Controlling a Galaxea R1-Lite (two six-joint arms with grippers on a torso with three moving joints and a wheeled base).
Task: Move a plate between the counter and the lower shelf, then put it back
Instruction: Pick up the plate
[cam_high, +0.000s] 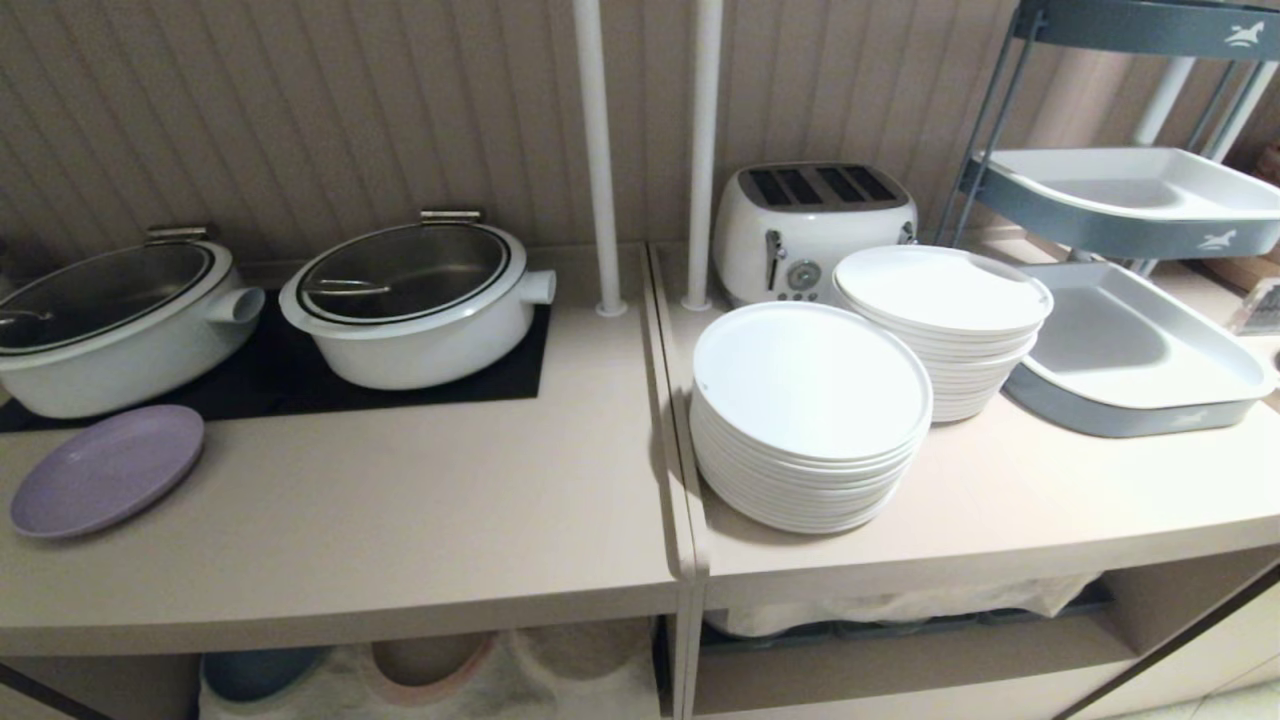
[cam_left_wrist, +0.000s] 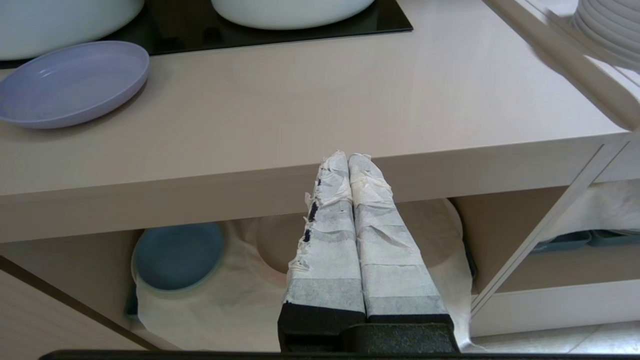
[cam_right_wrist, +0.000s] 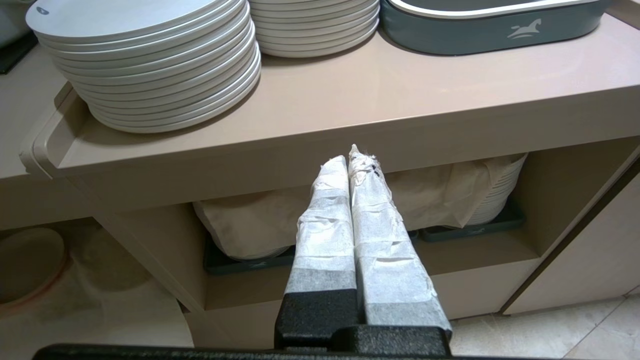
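The plate (cam_high: 107, 469) lies flat on the counter (cam_high: 400, 520) at its left end, just in front of a white pot (cam_high: 110, 325) on the black hob panel (cam_high: 290, 375). Below, the lower shelf (cam_left_wrist: 75, 270) holds a blue plate (cam_left_wrist: 177, 255) on a cream cloth (cam_left_wrist: 235, 305). The left gripper (cam_left_wrist: 348, 157) hangs before the counter edge, fingers pressed together, empty. The right gripper (cam_right_wrist: 350, 160) likewise, closed and empty, below the stacked white plates (cam_right_wrist: 150, 65).

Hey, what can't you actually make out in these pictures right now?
- Lower shelf: head view, mostly hidden under the counter.
- Leftmost pot: head view, cut off by the picture's edge.
- Beige plate: left wrist view, half hidden behind the left pincer.
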